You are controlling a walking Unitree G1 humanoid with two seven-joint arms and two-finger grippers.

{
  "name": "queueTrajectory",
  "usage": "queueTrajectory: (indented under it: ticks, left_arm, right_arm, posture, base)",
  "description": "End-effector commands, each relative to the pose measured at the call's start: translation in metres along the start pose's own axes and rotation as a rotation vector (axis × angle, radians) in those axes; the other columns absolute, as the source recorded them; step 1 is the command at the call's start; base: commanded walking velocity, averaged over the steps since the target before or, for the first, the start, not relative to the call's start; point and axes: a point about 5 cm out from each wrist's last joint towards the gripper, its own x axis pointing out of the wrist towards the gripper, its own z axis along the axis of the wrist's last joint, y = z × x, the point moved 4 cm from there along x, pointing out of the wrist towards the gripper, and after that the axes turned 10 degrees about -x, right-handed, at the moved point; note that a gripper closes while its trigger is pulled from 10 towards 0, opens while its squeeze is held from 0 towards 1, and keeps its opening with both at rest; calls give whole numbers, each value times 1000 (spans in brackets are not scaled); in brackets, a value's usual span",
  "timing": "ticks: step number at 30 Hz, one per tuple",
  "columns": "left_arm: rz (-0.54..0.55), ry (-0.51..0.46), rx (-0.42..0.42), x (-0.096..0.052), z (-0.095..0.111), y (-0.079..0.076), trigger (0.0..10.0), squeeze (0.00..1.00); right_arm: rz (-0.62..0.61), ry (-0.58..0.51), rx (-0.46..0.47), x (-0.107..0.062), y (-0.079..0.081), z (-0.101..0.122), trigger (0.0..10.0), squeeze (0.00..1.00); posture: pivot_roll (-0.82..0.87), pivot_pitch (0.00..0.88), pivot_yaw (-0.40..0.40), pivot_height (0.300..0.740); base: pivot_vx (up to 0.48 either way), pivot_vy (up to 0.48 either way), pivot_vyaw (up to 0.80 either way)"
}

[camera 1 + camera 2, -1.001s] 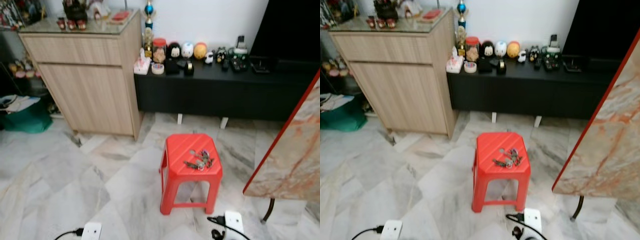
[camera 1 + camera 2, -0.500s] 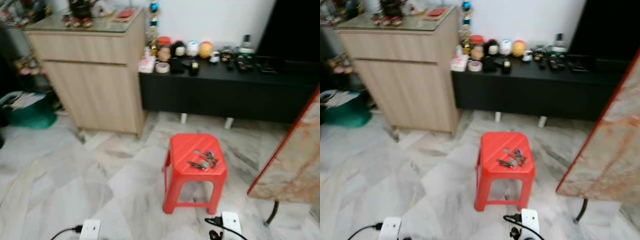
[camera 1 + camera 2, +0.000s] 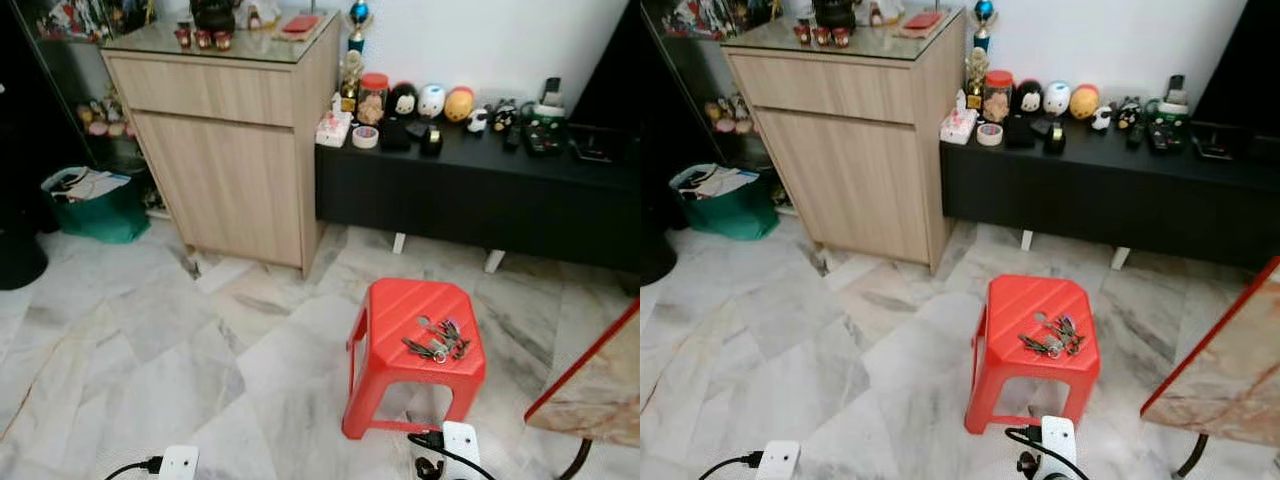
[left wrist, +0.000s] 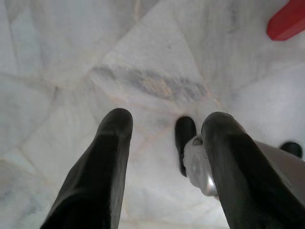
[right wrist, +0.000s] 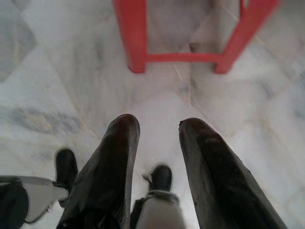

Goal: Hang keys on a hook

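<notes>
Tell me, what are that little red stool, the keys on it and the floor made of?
The red stool looks like moulded plastic: one uniform glossy piece with ribbed lines on the seat. The keys seem to be metal, dull grey with small glints. The floor appears to be polished marble or marble-look tile, pale with grey veins.

Camera swung left, wooden cabinet (image 3: 235, 130) fuller in view, keys (image 3: 437, 341) apparently unmoved on stool (image 3: 412, 350)

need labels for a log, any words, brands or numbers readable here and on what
None can be read.
Jar on the black bench: any label too small and blurred.
Red item on the cabinet: no print legible.
Keys on the stool: tags too small.
</notes>
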Motion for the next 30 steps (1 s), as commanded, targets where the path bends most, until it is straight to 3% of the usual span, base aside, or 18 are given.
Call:
queueTrajectory:
  ticks: [1,4,7,24,27,30]
  left_arm:
    - [-11,-5,-8,1,3,-5,10000,0]
    - [-11,-4,-7,1,3,-5,10000,0]
    - [-11,-2,-7,1,3,-5,10000,0]
    - [-8,-6,-11,1,2,-5,10000,0]
    - [-12,-64,-40,1,11,-5,10000,0]
    - [-22,-161,-51,1,34,-3,10000,0]
  right_arm:
    - [-16,19,-23,-2,-8,-6,10000,0]
    - [-17,22,-19,-2,-8,-7,10000,0]
    - [-24,18,21,-2,-8,-7,10000,0]
    - [-20,12,15,-2,-8,-6,10000,0]
    - [-27,-2,24,-2,-9,-5,10000,0]
    - [-26,-36,30,-2,-9,-1,10000,0]
  posture:
    - [58,2,-23,740]
    - [60,1,-24,740]
    - [57,1,-24,740]
    - [56,2,-27,740]
    - [57,4,-28,740]
    - [53,9,-28,740]
  base:
    - [330,0,756]
    - [330,0,771]
    - [328,0,0]
    - [326,0,0]
    - [0,0,0]
    - [0,0,0]
